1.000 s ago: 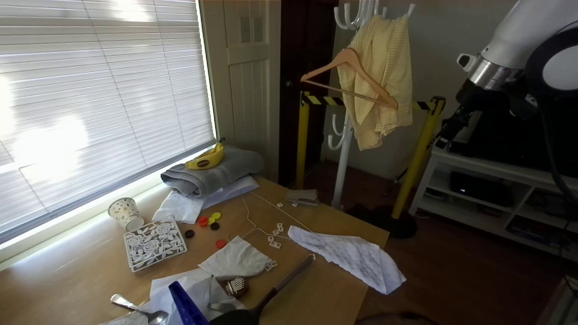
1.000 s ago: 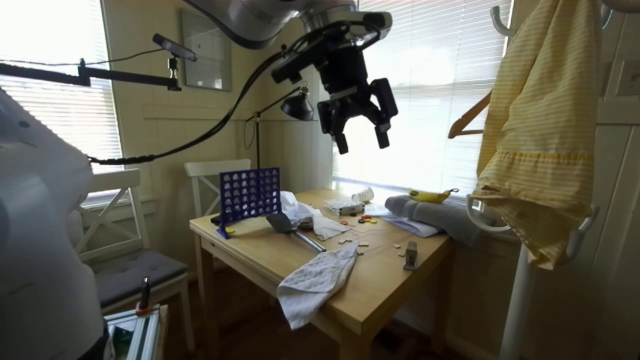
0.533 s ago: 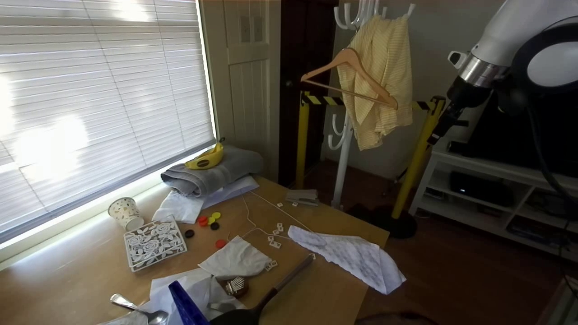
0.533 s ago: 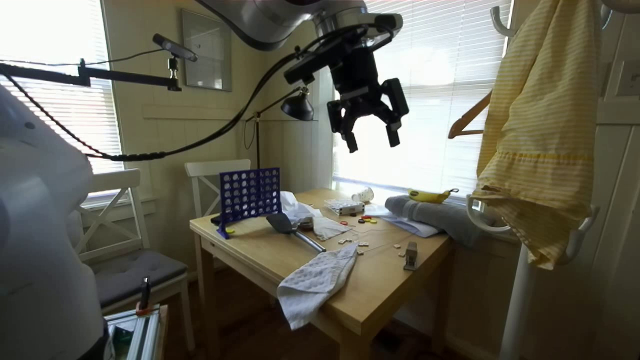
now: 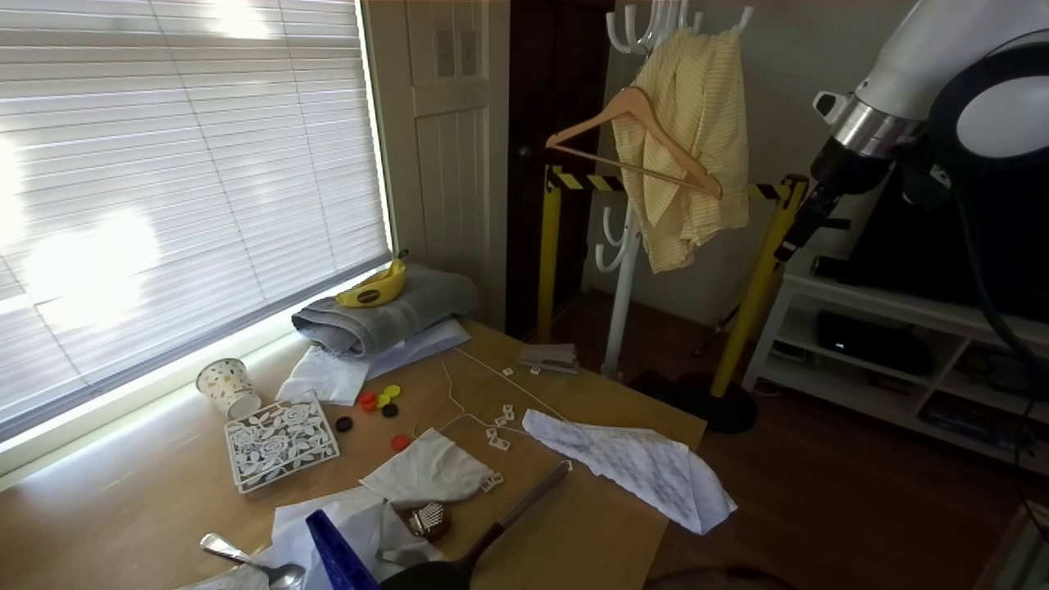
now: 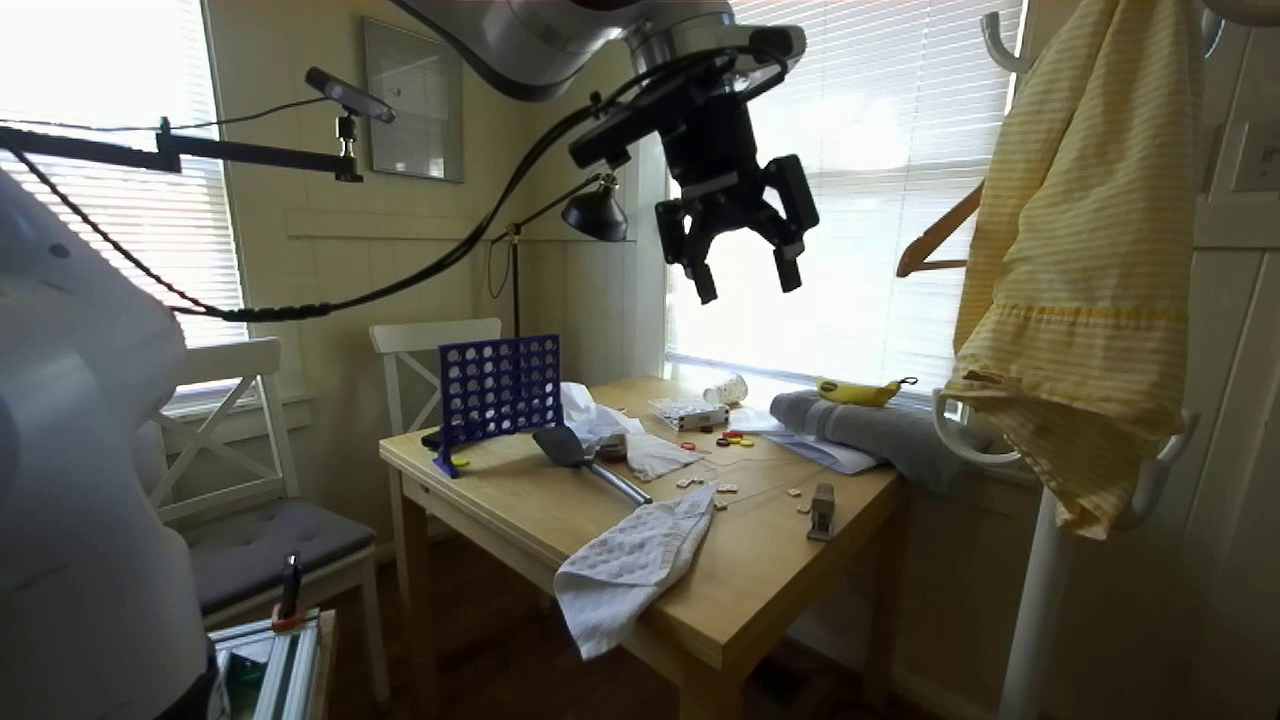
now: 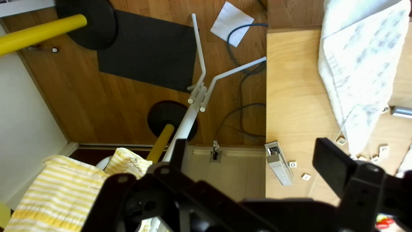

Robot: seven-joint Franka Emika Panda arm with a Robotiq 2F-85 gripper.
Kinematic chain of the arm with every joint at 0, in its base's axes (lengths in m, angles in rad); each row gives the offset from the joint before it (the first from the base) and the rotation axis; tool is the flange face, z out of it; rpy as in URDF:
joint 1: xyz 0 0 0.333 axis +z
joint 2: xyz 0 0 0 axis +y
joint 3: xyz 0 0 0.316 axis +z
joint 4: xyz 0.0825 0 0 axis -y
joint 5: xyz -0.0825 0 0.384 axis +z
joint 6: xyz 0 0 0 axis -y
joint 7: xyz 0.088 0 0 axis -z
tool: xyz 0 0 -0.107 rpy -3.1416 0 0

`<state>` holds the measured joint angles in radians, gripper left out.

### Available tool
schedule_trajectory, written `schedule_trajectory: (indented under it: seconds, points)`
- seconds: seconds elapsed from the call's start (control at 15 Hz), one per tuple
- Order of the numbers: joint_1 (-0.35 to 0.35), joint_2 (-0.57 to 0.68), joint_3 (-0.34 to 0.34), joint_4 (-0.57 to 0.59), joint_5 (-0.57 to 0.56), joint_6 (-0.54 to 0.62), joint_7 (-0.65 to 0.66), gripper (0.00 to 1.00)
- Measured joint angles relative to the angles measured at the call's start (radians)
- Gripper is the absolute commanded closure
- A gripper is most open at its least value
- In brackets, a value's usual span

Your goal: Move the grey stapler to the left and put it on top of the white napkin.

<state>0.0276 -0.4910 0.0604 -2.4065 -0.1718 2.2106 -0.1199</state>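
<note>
The grey stapler [image 5: 548,358] lies near the table edge; it shows end-on in an exterior view [image 6: 822,511] and between the fingers in the wrist view [image 7: 279,163]. A crumpled, roughly square white cloth [image 5: 430,469], also visible in an exterior view [image 6: 660,455], best fits the white napkin, though I cannot be sure. It is out of the wrist view or barely at its right edge. My gripper [image 6: 748,285] is open and empty, high above the table; its fingertips also show in an exterior view [image 5: 787,250] and the wrist view [image 7: 254,154].
A longer white cloth strip [image 5: 631,459] hangs over the table edge. Letter tiles [image 5: 498,434] and string lie near the stapler. A spatula [image 6: 590,465], a blue game grid [image 6: 500,392] and a rolled grey towel [image 5: 410,307] are on the table. A coat rack [image 5: 627,295] stands beside it.
Over the last second my open gripper has shifted right in an exterior view and left in an exterior view, staying high. It has hardly moved in the last half second. The table objects have not moved.
</note>
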Motion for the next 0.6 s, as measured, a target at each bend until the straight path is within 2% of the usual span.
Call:
schedule_trajectory:
  seconds: [0.27, 0.6]
  points:
    - [0.000, 0.026, -0.005, 0.013, -0.025, 0.088, -0.049, 0.00]
    - [0.023, 0.189, -0.060, 0.162, -0.017, 0.106, -0.272, 0.00]
